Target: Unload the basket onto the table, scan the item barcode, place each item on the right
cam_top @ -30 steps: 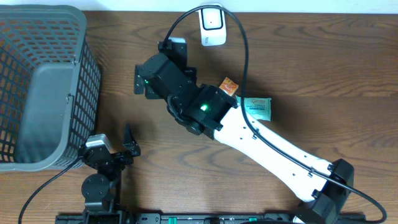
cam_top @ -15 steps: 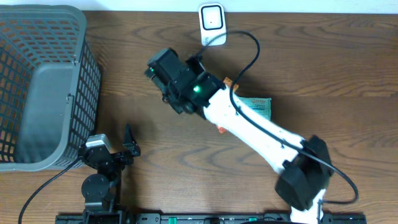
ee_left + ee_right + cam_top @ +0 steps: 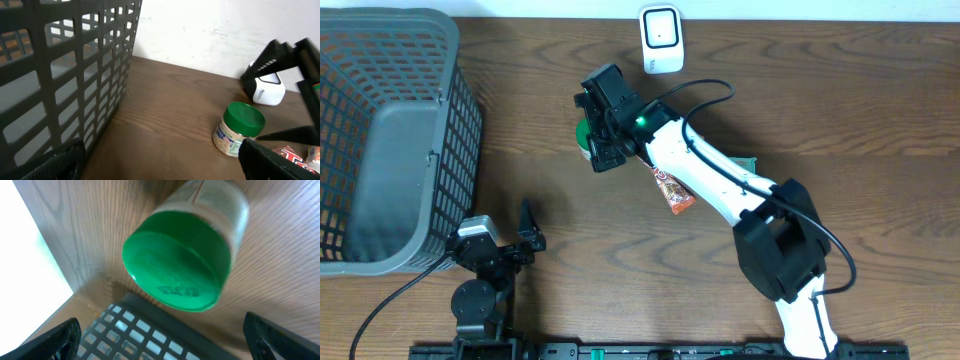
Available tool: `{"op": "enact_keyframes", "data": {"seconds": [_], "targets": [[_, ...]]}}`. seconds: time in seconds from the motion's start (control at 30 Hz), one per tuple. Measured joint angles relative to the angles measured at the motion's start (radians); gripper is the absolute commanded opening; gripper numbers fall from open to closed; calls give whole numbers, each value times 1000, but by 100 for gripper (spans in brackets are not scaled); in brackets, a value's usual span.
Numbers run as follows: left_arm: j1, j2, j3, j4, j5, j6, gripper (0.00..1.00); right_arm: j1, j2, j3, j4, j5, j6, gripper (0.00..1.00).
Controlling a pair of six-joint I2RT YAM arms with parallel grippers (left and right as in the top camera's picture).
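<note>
The green-lidded jar, judged to be the item, is seen upright on the table towards the middle of its far edge, near the white scanner. The right gripper is positioned over it with fingers spread wide and nothing clamped, and the left gripper is likewise held apart near the front edge. Should the fingers be closed off-centre or only on the lid, the round jar could be tipped or squeezed out towards the snack packet, and no read would be obtained if its barcode were turned away from the scanner.
</note>
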State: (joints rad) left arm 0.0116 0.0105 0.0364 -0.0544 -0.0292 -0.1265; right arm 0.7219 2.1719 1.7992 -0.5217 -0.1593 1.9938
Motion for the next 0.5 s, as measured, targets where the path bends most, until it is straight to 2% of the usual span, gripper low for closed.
{"op": "enact_keyframes", "data": {"seconds": [0.13, 0.33, 0.4, 0.5], "targets": [[0, 0, 0, 0, 0, 0, 98, -5, 40, 0, 22, -29, 20, 99], [0, 0, 0, 0, 0, 0, 98, -19, 80, 0, 23, -45, 32, 89], [0, 0, 0, 0, 0, 0, 98, -23, 86, 0, 23, -47, 28, 83], [0, 0, 0, 0, 0, 0, 98, -25, 87, 0, 16, -45, 6, 69]]}}
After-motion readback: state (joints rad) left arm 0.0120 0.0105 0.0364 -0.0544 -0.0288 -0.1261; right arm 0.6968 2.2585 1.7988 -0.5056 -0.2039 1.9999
